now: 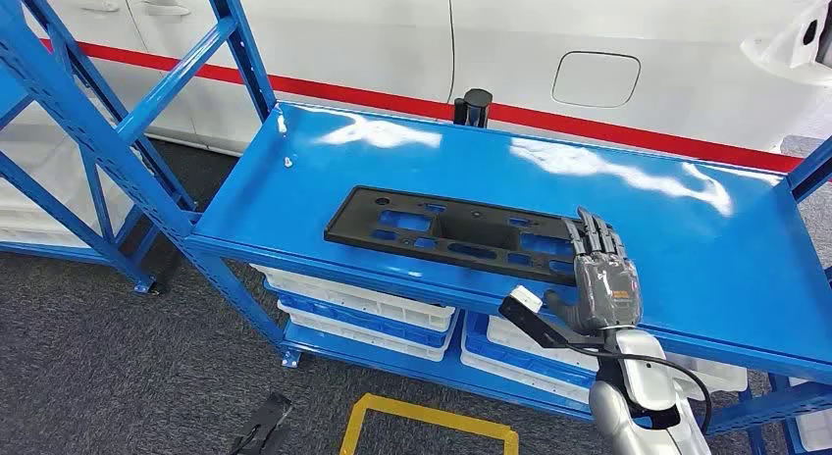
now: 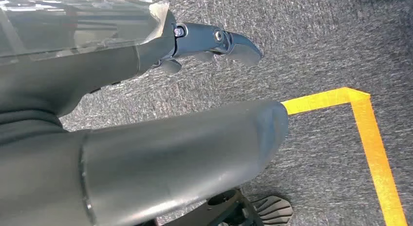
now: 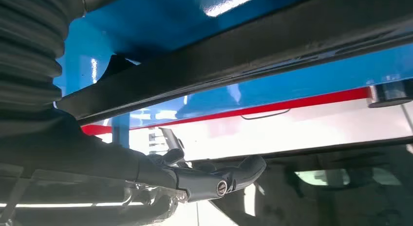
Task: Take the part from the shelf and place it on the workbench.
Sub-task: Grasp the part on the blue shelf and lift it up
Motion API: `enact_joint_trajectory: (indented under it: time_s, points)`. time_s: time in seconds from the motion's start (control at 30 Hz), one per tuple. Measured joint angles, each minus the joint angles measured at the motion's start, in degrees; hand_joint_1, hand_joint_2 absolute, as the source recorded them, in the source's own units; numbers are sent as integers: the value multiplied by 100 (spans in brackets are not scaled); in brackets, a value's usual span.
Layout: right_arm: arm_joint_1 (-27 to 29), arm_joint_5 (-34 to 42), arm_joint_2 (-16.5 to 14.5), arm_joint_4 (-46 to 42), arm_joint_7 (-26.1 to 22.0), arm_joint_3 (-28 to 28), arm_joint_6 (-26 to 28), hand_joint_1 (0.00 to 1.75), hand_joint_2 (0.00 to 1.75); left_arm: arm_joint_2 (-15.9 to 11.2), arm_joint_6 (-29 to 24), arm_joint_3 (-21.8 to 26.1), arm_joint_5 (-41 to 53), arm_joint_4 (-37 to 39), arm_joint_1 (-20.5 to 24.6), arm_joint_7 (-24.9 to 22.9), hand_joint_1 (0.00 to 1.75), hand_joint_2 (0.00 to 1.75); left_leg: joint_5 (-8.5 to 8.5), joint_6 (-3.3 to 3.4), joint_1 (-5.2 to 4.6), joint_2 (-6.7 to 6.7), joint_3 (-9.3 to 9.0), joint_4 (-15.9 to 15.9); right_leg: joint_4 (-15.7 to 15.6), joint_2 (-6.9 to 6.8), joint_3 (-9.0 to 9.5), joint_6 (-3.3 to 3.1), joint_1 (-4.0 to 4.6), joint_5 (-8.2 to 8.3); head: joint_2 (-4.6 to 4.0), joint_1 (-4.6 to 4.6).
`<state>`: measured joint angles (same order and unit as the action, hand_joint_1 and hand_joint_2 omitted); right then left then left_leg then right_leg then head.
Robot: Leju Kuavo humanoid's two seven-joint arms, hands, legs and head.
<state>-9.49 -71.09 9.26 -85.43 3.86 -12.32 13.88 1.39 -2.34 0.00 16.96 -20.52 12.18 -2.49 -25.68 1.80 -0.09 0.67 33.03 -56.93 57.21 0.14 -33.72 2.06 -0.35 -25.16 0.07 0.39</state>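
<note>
On the blue shelf (image 1: 677, 229) lay the black part (image 1: 446, 229), the right hand (image 1: 600, 274) at its end.
Head view: fingers stretched flat over the part's edge, gripping nothing. Left wrist view: left hand (image 2: 214, 43) hung loosely open above grey carpet (image 2: 316, 46).

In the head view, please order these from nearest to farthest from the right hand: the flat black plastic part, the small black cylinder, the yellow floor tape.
1. Flat black plastic part: at the right hand's fingertips.
2. Yellow floor tape: lower left, on the carpet.
3. Small black cylinder: behind the shelf's far edge.
</note>
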Motion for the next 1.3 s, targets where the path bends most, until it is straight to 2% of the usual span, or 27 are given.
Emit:
enact_joint_trajectory:
  time_s: [0.1, 0.17, 0.2, 0.3, 0.33, 0.53, 0.7, 0.9, 1.23, 1.3]
  points:
    - [-13, -18, -6, 55, 93, 63, 19, 0, 175, 74, -40, -75, 11, -202, -67, -110, 0, 0, -2, -24, 7, -2, -2, 1, 1, -1, 5, -5, 7, -3, 0, 2]
    - [-25, -33, -8, 122, 154, 133, 41, 3, 175, 150, -104, -236, -66, -668, -230, -511, 0, 0, -5, -34, 8, -5, -2, 2, 1, -1, 10, -7, 9, -4, 0, 3]
    - [-37, -47, -8, 164, 172, 166, 52, 29, 175, 176, -137, -338, -134, -928, -324, -703, 0, 0, -7, -37, 8, -6, -3, 2, 1, 0, 13, -7, 8, -5, 0, 3]
    - [-87, -87, -13, 300, 196, 234, 90, 143, 175, 204, -230, -638, -355, -1496, -523, -889, 0, 0, -9, -40, -2, -8, -6, 1, -4, 0, 21, -7, 4, -5, 0, 5]
    - [-98, -91, -16, 341, 201, 252, 103, 157, 175, 203, -261, -723, -424, -1628, -570, -879, 0, 0, -9, -40, -8, -8, -7, 0, -5, -1, 23, -7, 1, -5, 0, 4]
    - [-102, -97, -38, 481, 213, 297, 129, 171, 175, 125, -419, -1087, -679, -2150, -783, -863, 0, 0, -10, -36, -31, -7, -8, -1, -5, -1, 23, -6, -21, -4, 0, 3]
    - [-116, -102, -50, 495, 204, 300, 220, 173, 175, 59, -502, -1280, -835, -2321, -868, -848, 0, 0, -12, -35, -30, -7, -8, -2, -6, -1, 23, -6, -21, -4, 0, 3]
    - [-156, -87, -56, 501, 126, 294, 392, 173, 175, -31, -488, -1363, -1076, -1913, -668, -541, 0, 0, -12, -35, -29, -7, -11, -2, -6, -1, 25, -6, -21, -4, 0, 3]
    - [-208, -78, -60, 506, 112, 296, 457, 175, 175, -90, -444, -1454, -1110, -1591, -538, -470, 0, 0, -12, -35, -29, -8, -15, -2, -6, 0, 28, -6, -21, -4, 0, 4]
    - [-203, -73, -60, 506, 98, 301, 526, 175, 175, -120, -368, -1497, -1146, -1549, -523, -446, 0, 87, -12, -35, -30, -8, -15, -2, -6, 0, 27, -6, -21, -4, 0, 4]
